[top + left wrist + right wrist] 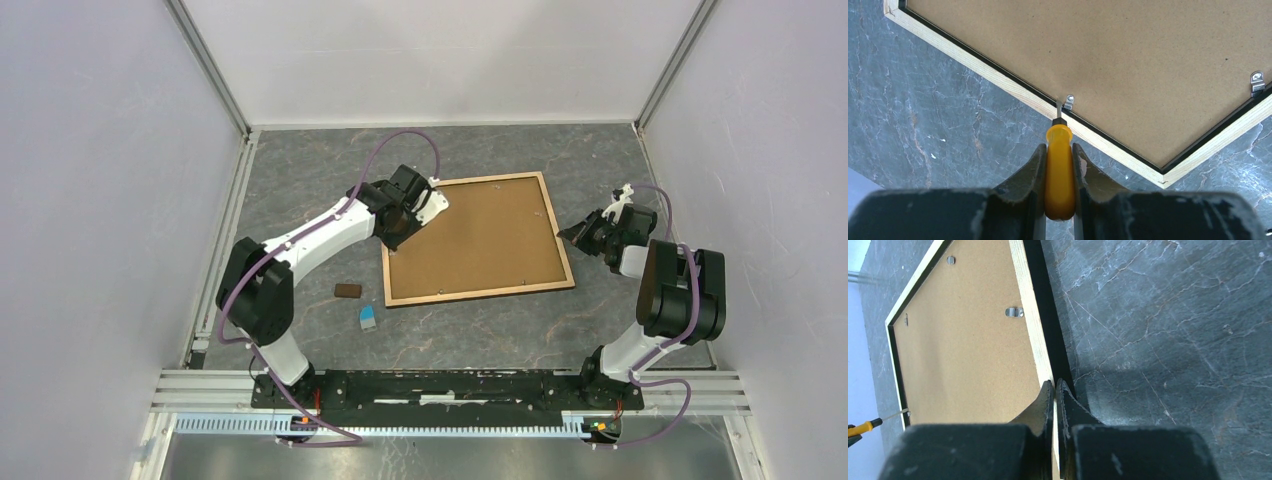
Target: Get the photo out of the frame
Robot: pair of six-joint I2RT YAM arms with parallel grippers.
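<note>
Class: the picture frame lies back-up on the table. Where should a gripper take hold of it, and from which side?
Likely the light wood rim of the frame, on the side nearest the right arm, clear of the metal clip. Come from above, jaws straddling the rim: the frame lies flat, and that narrow lip beside the backing board is all that offers an edge.

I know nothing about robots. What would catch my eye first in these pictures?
A big frame lies face down mid-table, its brown backing up. The left gripper holds a yellow screwdriver, with the tip at a small metal clip on the frame's left edge. The right gripper, shut, sits by the frame's right edge.
</note>
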